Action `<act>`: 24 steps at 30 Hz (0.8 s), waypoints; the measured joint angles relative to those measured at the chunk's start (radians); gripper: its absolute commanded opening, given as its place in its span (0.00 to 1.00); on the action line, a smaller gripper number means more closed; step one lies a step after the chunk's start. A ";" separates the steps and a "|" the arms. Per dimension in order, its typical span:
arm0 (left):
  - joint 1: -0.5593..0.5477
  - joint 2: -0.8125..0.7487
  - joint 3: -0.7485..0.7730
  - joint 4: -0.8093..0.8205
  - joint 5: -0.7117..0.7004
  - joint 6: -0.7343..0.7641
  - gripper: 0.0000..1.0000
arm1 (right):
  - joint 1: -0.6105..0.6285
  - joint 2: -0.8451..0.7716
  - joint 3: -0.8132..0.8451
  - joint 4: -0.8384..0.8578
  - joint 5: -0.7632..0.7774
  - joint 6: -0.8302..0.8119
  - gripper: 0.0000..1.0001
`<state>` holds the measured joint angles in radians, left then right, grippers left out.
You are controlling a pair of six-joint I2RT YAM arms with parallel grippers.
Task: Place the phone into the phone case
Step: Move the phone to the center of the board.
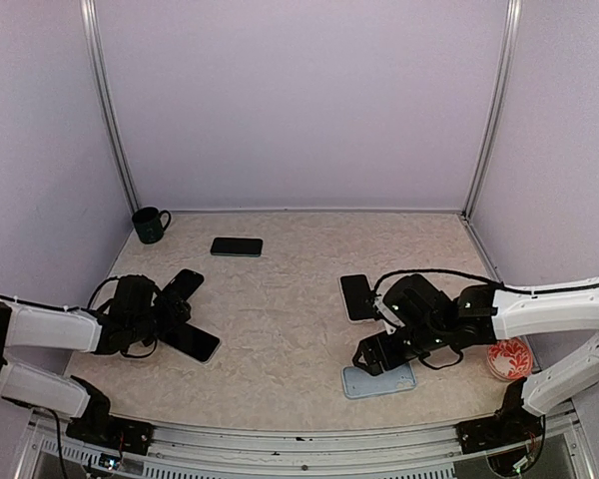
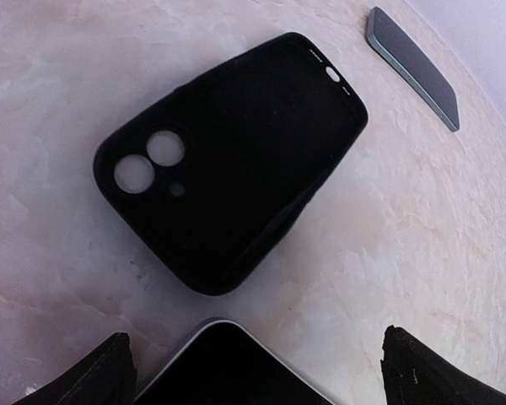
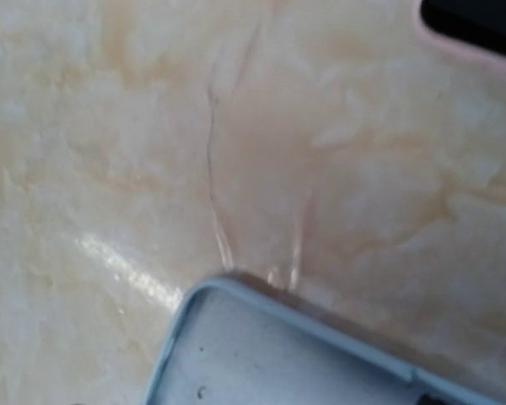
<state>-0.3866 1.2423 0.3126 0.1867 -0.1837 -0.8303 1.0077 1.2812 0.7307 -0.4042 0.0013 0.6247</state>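
A black phone case [image 2: 236,160] lies inside up on the table, also in the top view [image 1: 185,284]. A dark phone [image 2: 228,367] lies just in front of it, also in the top view [image 1: 192,342]. My left gripper [image 1: 165,321] is open, and the phone's corner lies between its fingertips [image 2: 101,375]. A light blue case [image 3: 304,354] lies at the front right [image 1: 379,380]. My right gripper [image 1: 377,351] hovers low over its far edge. Its fingers are spread beyond the wrist view. A phone with a pinkish edge [image 3: 472,25] lies behind it [image 1: 357,297].
A third phone [image 1: 237,246] lies at the back and shows in the left wrist view [image 2: 413,67]. A dark mug [image 1: 150,225] stands in the back left corner. A red patterned dish [image 1: 509,359] sits at the right edge.
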 measured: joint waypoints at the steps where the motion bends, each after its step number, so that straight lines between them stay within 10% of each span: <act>1: -0.014 -0.001 0.000 0.000 -0.001 -0.008 0.99 | 0.020 0.014 0.001 -0.002 0.018 0.021 0.80; 24: -0.149 -0.120 -0.034 -0.031 -0.068 -0.116 0.99 | 0.195 0.343 0.190 -0.040 0.184 0.153 0.49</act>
<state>-0.5358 1.1221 0.2790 0.1558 -0.2520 -0.9463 1.2026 1.6238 0.9211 -0.4446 0.1856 0.7773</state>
